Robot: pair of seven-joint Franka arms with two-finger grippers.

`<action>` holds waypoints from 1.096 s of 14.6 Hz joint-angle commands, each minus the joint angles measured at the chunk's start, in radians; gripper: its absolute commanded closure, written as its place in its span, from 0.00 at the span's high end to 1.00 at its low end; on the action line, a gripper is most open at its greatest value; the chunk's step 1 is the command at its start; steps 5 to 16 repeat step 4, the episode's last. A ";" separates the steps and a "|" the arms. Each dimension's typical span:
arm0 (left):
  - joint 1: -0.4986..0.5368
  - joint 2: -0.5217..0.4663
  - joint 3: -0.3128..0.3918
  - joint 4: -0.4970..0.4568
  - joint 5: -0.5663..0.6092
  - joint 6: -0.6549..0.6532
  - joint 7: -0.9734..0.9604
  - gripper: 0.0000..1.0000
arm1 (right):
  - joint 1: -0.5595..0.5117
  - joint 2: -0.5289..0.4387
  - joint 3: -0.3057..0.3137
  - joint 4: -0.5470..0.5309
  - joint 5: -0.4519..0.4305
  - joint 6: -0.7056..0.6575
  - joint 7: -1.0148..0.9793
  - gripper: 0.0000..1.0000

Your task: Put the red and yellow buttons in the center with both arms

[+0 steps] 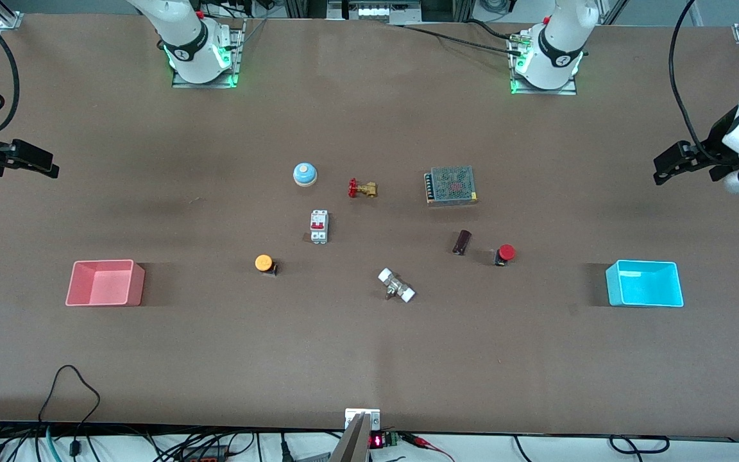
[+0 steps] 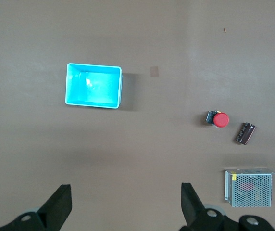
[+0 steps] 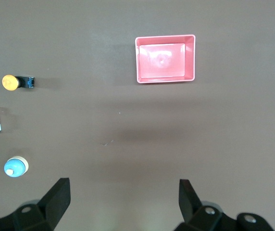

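The red button [image 1: 505,253] lies on the brown table toward the left arm's end, beside a dark cylinder; it also shows in the left wrist view [image 2: 218,119]. The yellow button [image 1: 264,263] lies toward the right arm's end; it also shows in the right wrist view [image 3: 12,82]. My left gripper [image 1: 664,172] is open and empty, up high over the table's left-arm end, apart from the red button; it shows in its wrist view [image 2: 126,198]. My right gripper [image 1: 49,168] is open and empty, up high over the right-arm end; it shows in its wrist view [image 3: 124,195].
A cyan tray [image 1: 644,283] stands at the left arm's end, a pink tray [image 1: 105,283] at the right arm's end. Mid-table lie a blue dome bell [image 1: 305,173], brass valve [image 1: 362,188], white breaker [image 1: 319,226], metal mesh box [image 1: 451,185], dark cylinder [image 1: 462,242] and white-capped fitting [image 1: 396,285].
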 commanded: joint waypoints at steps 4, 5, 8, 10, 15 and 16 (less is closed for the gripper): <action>0.020 -0.043 0.016 -0.005 -0.030 -0.037 0.057 1.00 | -0.004 -0.034 0.009 -0.029 -0.014 -0.008 -0.006 1.00; 0.020 -0.043 0.016 -0.005 -0.030 -0.037 0.057 1.00 | -0.004 -0.034 0.009 -0.029 -0.014 -0.008 -0.006 1.00; 0.020 -0.043 0.016 -0.005 -0.030 -0.037 0.057 1.00 | -0.004 -0.034 0.009 -0.029 -0.014 -0.008 -0.006 1.00; 0.020 -0.043 0.016 -0.005 -0.030 -0.037 0.057 1.00 | -0.004 -0.034 0.009 -0.029 -0.014 -0.008 -0.006 1.00; 0.020 -0.043 0.016 -0.005 -0.030 -0.037 0.057 1.00 | -0.004 -0.034 0.009 -0.029 -0.014 -0.008 -0.006 1.00; 0.020 -0.043 0.016 -0.005 -0.030 -0.037 0.057 1.00 | -0.004 -0.034 0.009 -0.029 -0.014 -0.008 -0.006 1.00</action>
